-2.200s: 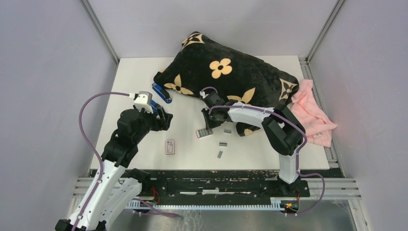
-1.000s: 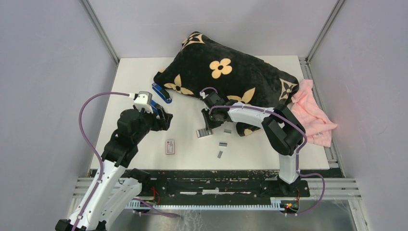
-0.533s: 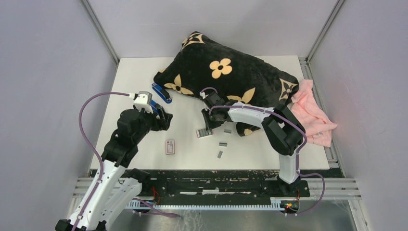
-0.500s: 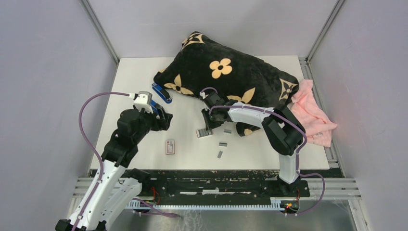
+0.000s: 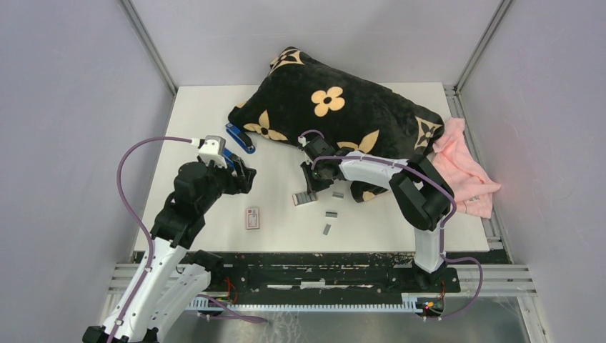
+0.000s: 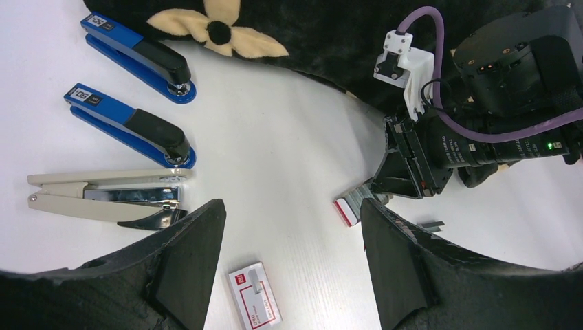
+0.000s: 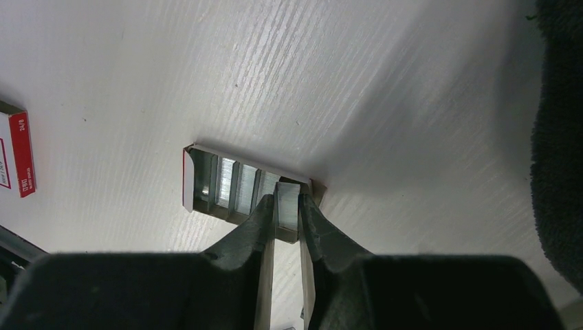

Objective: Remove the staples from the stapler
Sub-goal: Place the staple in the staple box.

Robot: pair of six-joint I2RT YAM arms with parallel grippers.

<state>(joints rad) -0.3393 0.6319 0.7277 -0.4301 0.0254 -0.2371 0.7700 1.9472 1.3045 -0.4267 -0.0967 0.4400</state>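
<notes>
Pinching one staple strip point(image 7: 287, 221) in right gripper point(image 7: 287, 197), left gripper point(image 6: 290, 214) spread empty, three staplers point(image 6: 141, 60), two boxes point(image 6: 255, 304)

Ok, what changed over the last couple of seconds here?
The right arm's wrist nudged slightly right above the open staple box; the right tool now pinches a staple strip inside it. The left tool, open, the blue stapler, the loose strips and the white-and-red box stayed put.
</notes>
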